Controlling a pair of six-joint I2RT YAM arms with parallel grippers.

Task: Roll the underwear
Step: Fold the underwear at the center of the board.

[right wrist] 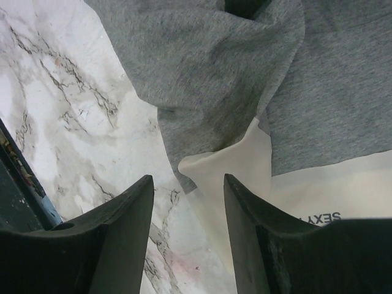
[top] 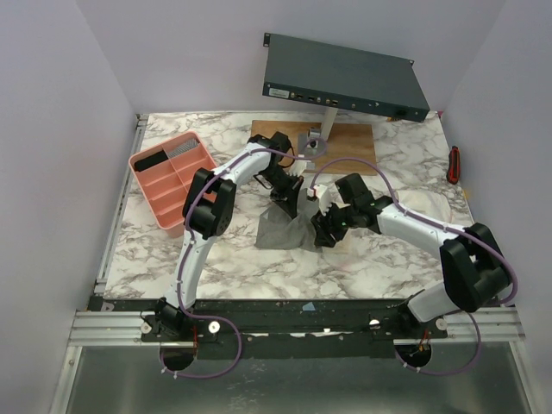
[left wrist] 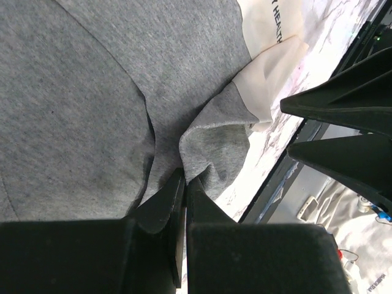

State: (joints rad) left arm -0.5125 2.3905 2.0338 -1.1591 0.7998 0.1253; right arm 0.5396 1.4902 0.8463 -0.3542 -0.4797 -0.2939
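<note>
The underwear is grey with a white waistband and lies crumpled on the marble table. My left gripper is shut, with a fold of the grey fabric pinched at its tips. In the top view it sits over the middle of the garment. My right gripper is open and low over the table, and a corner of the waistband lies between its fingers. From above it is at the garment's right edge. Its fingers also show in the left wrist view.
A pink divided tray stands at the left. At the back are a wooden board and a grey device on a stand. A red-handled tool lies at the far right. Pale cloth lies behind the right arm.
</note>
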